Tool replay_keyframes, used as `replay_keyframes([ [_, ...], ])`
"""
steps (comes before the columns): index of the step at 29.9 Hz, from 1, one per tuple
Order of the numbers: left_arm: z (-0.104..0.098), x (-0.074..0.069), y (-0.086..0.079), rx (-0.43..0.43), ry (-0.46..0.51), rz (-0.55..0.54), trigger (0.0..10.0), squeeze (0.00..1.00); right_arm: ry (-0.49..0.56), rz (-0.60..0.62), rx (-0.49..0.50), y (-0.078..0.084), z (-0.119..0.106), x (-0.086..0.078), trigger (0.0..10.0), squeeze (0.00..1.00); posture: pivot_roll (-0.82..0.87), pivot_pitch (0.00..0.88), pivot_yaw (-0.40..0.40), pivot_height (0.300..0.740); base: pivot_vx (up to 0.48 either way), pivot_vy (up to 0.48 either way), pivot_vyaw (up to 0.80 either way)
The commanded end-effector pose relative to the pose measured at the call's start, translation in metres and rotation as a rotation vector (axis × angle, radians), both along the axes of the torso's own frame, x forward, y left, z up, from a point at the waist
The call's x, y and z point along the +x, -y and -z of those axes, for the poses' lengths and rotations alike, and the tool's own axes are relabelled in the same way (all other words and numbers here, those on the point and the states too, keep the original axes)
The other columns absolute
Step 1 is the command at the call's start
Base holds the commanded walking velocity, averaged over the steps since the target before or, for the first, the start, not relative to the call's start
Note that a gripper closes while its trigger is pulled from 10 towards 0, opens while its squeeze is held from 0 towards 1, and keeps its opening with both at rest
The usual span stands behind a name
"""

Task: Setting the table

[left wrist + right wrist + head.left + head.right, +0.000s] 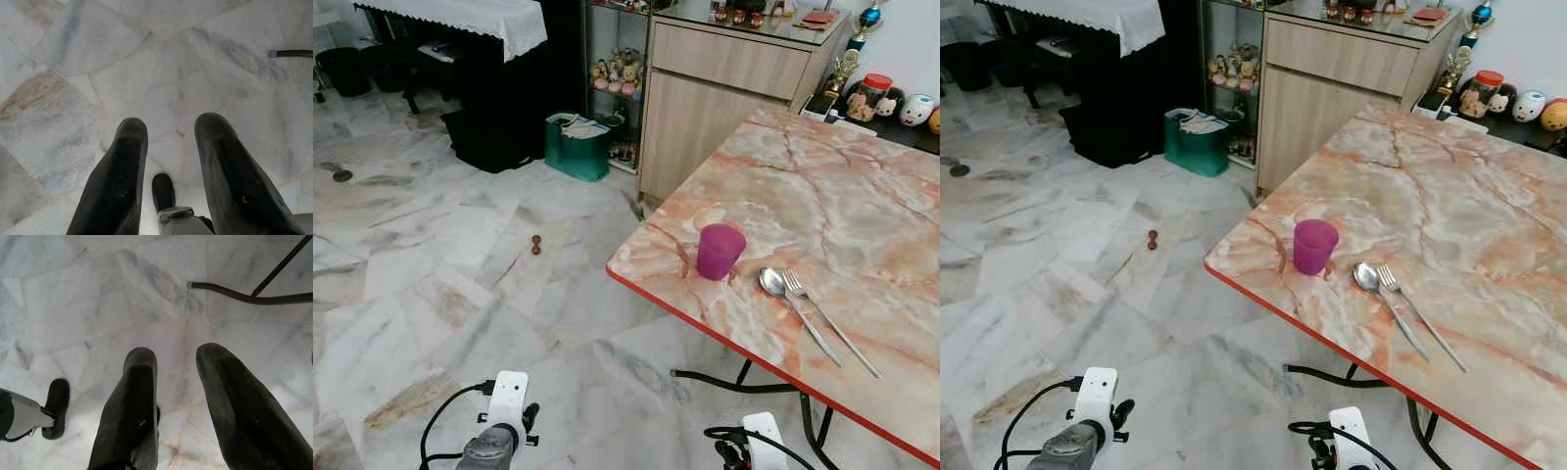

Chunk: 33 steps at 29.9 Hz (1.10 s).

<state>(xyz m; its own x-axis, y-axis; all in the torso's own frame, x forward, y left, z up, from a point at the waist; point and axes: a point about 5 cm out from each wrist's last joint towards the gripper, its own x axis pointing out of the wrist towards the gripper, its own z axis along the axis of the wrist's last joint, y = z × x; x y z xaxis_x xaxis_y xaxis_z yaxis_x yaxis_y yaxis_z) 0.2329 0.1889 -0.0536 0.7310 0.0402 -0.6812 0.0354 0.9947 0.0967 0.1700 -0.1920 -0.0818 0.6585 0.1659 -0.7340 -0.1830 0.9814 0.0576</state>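
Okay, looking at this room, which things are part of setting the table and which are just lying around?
Part of the job:
purple cup
spoon
fork
marble table

Just lying about:
green bag by the wooden cabinet
small brown object on the floor
figurines behind the table

No legible text or labels anywhere.

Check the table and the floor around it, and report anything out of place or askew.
The cup stands upright near the table corner, close to its edge. The spoon and fork lie side by side, neat. One oddity: a small brown object lies loose on the floor; what it is I cannot tell. No spills or damage.
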Motion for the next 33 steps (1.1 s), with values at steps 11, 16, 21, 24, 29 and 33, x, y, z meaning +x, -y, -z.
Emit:
replay_keyframes([
  [11, 0.002, -0.003, -0.001, 0.015, -0.02, 0.006, 10.0, 0.0, 0.047, 0.043, -0.037, 0.004, -0.002, 0.0, 10.0, 0.0, 0.05, 0.0, -0.061, 0.74, 0.0, 0.0, 0.0],
  [16, 0.003, -0.003, -0.001, 0.013, -0.02, 0.001, 10.0, 0.0, 0.063, 0.077, -0.071, 0.008, -0.003, 0.0, 10.0, 0.0, 0.05, 0.0, -0.066, 0.74, 0.0, 0.0, 0.0],
  [21, 0.002, -0.003, -0.001, 0.012, -0.019, -0.005, 10.0, 0.0, 0.065, 0.159, -0.152, 0.015, -0.002, -0.001, 10.0, 0.0, 0.04, 0.0, -0.068, 0.74, 0.0, 0.0, 0.0],
  [24, 0.002, -0.002, -0.001, 0.011, -0.017, -0.006, 10.0, 0.0, 0.056, 0.234, -0.187, 0.019, -0.001, -0.003, 10.0, 0.0, 0.04, 0.0, -0.067, 0.74, 0.0, 0.0, 0.0],
  [29, 0.002, -0.002, 0.0, 0.011, -0.018, -0.009, 10.0, 0.0, 0.035, 0.317, -0.139, 0.019, 0.0, -0.005, 10.0, 0.0, 0.03, 0.0, -0.064, 0.74, 0.0, 0.0, 0.0],
  [33, 0.002, -0.002, 0.001, 0.004, -0.018, -0.02, 10.0, 0.0, 0.029, 0.388, -0.076, 0.019, 0.001, -0.006, 10.0, 0.0, 0.03, 0.0, -0.056, 0.74, 0.0, 0.0, 0.0],
])
